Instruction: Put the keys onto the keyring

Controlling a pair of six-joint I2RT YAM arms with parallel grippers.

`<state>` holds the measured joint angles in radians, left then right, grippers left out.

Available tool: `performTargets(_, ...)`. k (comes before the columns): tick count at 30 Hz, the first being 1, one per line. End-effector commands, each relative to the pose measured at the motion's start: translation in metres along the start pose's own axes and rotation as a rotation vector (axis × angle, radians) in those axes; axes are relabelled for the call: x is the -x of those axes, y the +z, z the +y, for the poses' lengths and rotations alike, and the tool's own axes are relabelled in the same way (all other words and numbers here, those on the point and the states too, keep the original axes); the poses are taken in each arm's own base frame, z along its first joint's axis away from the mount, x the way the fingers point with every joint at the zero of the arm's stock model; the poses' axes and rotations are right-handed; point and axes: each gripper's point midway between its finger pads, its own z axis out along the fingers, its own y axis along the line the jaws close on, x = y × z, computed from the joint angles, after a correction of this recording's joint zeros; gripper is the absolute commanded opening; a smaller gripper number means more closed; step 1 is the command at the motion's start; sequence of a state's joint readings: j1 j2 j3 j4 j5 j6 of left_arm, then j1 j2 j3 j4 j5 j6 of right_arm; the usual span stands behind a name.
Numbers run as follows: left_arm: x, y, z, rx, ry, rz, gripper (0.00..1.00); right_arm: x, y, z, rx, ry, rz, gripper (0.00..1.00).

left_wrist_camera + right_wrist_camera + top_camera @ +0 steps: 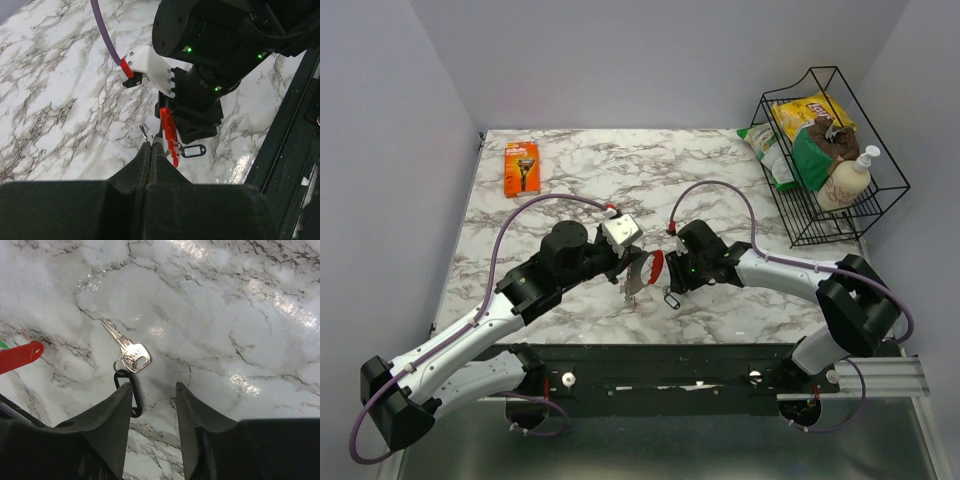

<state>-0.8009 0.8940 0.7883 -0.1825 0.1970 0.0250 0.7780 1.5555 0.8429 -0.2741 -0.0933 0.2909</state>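
My left gripper [632, 278] is shut on the keys [642, 270], a small silvery bunch with a red curved tag [170, 134], held well above the marble. In the left wrist view its fingers [151, 148] are pressed together on the bunch's metal. The keyring [131, 392], a thin black oblong loop, lies flat on the table with one silver key [127, 351] joined to it by a small ring. My right gripper [154, 388] is open and empty, low over the table, with the keyring beside its left finger. The loop also shows in the left wrist view [194, 150] and the top view [673, 298].
An orange razor pack [522, 166] lies at the back left. A black wire basket [865, 190] with snack bags and a pump bottle stands at the back right. The two wrists are close together at the table's front middle. The black front rail [700, 365] runs below.
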Motion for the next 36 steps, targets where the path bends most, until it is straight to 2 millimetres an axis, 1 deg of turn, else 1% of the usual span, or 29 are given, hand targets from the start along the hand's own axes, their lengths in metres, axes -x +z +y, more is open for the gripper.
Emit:
performTargets(1,0.010,-0.002,-0.003,-0.012,0.000,-0.038,0.00,0.015,-0.011,-0.002,-0.033,0.001,-0.069,0.51)
performTargets(6,0.010,-0.002,-0.003,-0.012,0.000,-0.035,0.00,0.016,-0.015,0.006,0.012,-0.014,-0.071,0.50)
performTargets(10,0.009,-0.001,-0.002,-0.008,-0.003,-0.032,0.00,0.015,-0.014,0.022,0.104,-0.045,-0.072,0.47)
performTargets(14,0.008,-0.002,0.000,0.005,-0.009,-0.022,0.00,0.015,-0.011,0.030,0.116,-0.062,-0.060,0.42)
performTargets(18,0.010,-0.006,0.006,0.044,-0.015,-0.024,0.00,0.012,-0.005,0.038,0.086,-0.079,-0.041,0.41)
performTargets(19,0.010,-0.007,0.008,0.055,-0.015,-0.025,0.00,0.009,0.000,0.035,0.056,-0.081,-0.023,0.41)
performTargets(21,0.013,-0.012,0.013,0.090,-0.016,-0.032,0.00,0.006,0.005,0.039,0.037,-0.086,-0.009,0.40)
performTargets(22,0.014,-0.014,0.013,0.099,-0.041,-0.039,0.00,0.002,0.011,0.035,0.008,-0.085,0.010,0.40)
performTargets(24,0.018,-0.021,0.017,0.126,-0.043,-0.061,0.00,0.003,0.014,0.036,-0.009,-0.079,0.013,0.40)
performTargets(26,0.021,-0.027,0.017,0.136,-0.043,-0.078,0.00,0.001,0.019,0.030,-0.056,-0.079,0.026,0.39)
performTargets(30,0.032,-0.043,0.017,0.152,-0.041,-0.137,0.00,0.001,0.022,0.025,-0.099,-0.074,0.033,0.39)
performTargets(33,0.035,-0.050,0.018,0.163,-0.040,-0.160,0.00,-0.001,0.026,0.021,-0.127,-0.072,0.047,0.38)
performTargets(34,0.035,-0.051,0.018,0.165,-0.040,-0.163,0.00,-0.003,0.026,0.020,-0.137,-0.072,0.054,0.37)
performTargets(35,0.034,-0.051,0.017,0.163,-0.041,-0.163,0.00,-0.003,0.026,0.017,-0.151,-0.072,0.054,0.31)
performTargets(36,0.035,-0.051,0.017,0.162,-0.042,-0.165,0.00,-0.003,0.027,0.016,-0.158,-0.071,0.054,0.29)
